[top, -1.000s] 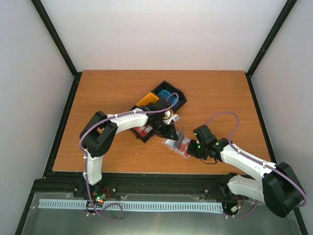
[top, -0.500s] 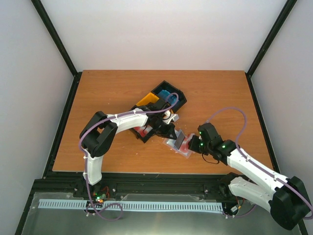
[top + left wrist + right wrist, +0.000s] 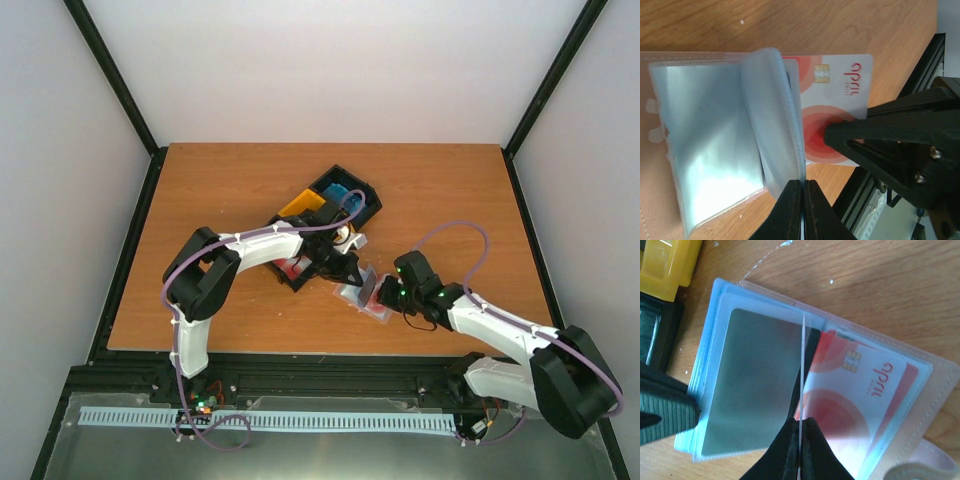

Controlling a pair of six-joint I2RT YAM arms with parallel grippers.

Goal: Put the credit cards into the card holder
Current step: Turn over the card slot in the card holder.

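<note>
The pinkish card holder (image 3: 362, 297) lies open on the table in front of the bins. My left gripper (image 3: 802, 184) is shut on the edge of one translucent pocket leaf (image 3: 775, 115) and holds it lifted. My right gripper (image 3: 801, 421) is shut on a red-and-white credit card, seen edge-on as a thin white line (image 3: 803, 355) standing over the holder (image 3: 935, 385). From the left wrist that card (image 3: 840, 95) shows its face, its far end behind the lifted leaf. A dark card (image 3: 760, 380) and another red-and-white card (image 3: 860, 385) lie in pockets.
A black bin (image 3: 365, 200) with a yellow section (image 3: 300, 205) and a blue card (image 3: 338, 192) stands just behind the holder; red cards (image 3: 292, 268) lie in its near end. The yellow bin (image 3: 665, 260) sits close to the holder's left. The table's near edge (image 3: 920, 75) is close by.
My left gripper has closed on the pocket leaf. My right gripper drew back to the right with its card, then came in again over the holder.
</note>
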